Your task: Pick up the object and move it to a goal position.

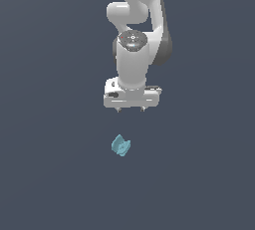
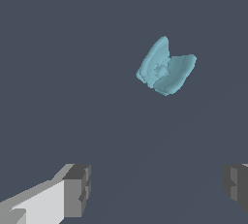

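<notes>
The object (image 1: 120, 146) is a small light-blue lumpy piece with a notch in it, lying alone on the dark grey floor. In the wrist view the object (image 2: 165, 68) shows its two folded lobes. My white gripper (image 1: 130, 109) hangs above and a little behind it, well apart from it. The gripper (image 2: 156, 189) is open, its two grey fingertips (image 2: 77, 189) spread wide with nothing between them.
The white arm (image 1: 134, 30) rises straight up from the gripper to the frame's top. All around is the plain dark grey surface (image 1: 50, 174), with no other objects in view.
</notes>
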You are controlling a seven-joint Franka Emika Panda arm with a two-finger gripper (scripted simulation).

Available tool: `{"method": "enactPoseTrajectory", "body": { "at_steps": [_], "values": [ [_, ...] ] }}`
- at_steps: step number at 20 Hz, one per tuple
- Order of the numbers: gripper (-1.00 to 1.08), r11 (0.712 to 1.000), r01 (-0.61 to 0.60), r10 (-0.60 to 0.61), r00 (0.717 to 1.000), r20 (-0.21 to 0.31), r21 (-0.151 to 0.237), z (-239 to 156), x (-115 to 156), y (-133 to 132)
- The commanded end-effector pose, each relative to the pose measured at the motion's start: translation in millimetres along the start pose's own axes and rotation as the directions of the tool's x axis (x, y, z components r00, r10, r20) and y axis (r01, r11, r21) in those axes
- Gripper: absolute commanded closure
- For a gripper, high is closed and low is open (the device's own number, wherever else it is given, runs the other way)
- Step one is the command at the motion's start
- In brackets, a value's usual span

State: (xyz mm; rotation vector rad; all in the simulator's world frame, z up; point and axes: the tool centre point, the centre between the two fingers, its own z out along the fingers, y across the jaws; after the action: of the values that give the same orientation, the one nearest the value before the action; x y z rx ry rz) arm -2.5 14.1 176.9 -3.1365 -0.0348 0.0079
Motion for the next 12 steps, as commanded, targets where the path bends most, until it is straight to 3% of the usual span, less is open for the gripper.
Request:
{"method": "enactPoseTrajectory", "body": {
  "at_steps": [1, 12],
  "values": [
    [-0.92, 1.000, -0.007, 0.007, 1.000, 0.001, 0.000, 1, 1, 1],
    [-0.92, 0.988, -0.157, 0.157, 0.988, 0.001, 0.005, 20, 30, 12]
  ]
}}
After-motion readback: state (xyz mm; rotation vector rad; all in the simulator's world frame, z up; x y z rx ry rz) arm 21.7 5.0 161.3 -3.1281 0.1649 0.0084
